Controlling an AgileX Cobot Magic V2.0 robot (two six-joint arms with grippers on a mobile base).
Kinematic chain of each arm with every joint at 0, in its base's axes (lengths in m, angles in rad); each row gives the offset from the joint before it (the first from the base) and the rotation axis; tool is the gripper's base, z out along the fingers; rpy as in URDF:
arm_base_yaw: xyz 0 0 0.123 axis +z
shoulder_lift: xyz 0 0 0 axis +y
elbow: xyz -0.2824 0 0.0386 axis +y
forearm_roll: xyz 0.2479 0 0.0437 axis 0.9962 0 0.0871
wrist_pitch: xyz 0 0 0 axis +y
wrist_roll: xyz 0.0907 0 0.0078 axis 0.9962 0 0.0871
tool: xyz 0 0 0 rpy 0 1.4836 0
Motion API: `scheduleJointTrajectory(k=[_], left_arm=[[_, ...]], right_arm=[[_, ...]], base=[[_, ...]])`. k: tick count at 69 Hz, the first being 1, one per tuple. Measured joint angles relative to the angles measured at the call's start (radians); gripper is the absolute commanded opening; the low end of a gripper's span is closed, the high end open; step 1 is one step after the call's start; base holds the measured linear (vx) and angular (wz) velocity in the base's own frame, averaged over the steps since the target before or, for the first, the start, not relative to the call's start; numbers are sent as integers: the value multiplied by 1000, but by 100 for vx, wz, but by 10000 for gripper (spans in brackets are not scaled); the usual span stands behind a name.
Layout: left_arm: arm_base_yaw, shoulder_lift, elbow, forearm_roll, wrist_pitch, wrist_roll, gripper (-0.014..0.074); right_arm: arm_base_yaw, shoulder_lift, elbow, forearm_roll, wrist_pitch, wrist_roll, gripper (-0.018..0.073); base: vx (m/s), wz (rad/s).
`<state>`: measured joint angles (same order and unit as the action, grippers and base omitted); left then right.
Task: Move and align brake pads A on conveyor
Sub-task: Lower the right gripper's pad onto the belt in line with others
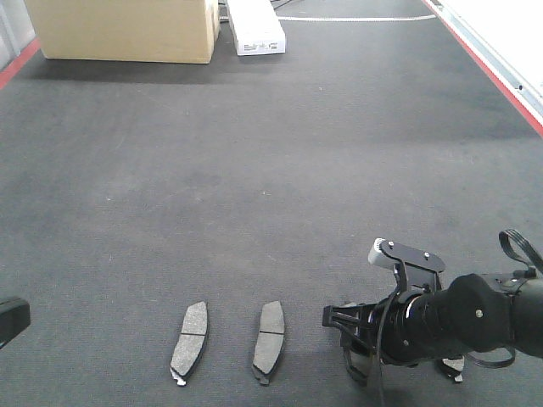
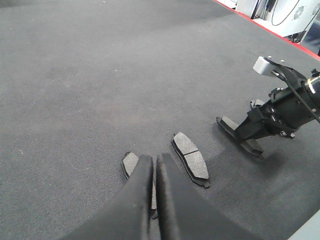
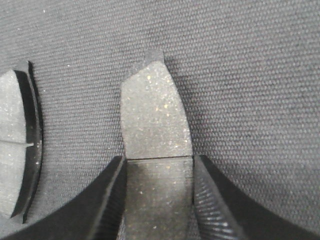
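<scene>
Two brake pads A lie side by side, rough face up, on the dark conveyor belt (image 1: pixel 254 170): the left one (image 1: pixel 190 339) and the right one (image 1: pixel 269 339). My right gripper (image 3: pixel 159 162) is low on the belt, and its fingers press both long edges of a third pad (image 3: pixel 155 120), which lies flat. Its neighbour (image 3: pixel 12 150) shows at the left edge of the right wrist view. Another pad (image 1: pixel 452 366) peeks out under the right arm. My left gripper (image 2: pixel 155 162) is shut and empty, hovering well above the belt, off to the left of the pads.
A cardboard box (image 1: pixel 127 30) and a white carton (image 1: pixel 256 25) stand at the belt's far end. Red edge strips (image 1: pixel 496 72) run along both sides. White equipment (image 2: pixel 280 12) stands beyond the belt's edge. The right arm (image 2: pixel 285 107) is close to the pad row.
</scene>
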<state>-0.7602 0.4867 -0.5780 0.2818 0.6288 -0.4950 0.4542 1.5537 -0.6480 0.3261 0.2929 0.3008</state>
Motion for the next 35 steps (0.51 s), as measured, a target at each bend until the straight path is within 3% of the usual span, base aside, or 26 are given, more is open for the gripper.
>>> scheduleJointTrajectory(k=[35], left_arm=[[0,0,0,0,0,0,-6]], right_arm=[[0,-18,0,8,7,1,344]], base=[[0,0]])
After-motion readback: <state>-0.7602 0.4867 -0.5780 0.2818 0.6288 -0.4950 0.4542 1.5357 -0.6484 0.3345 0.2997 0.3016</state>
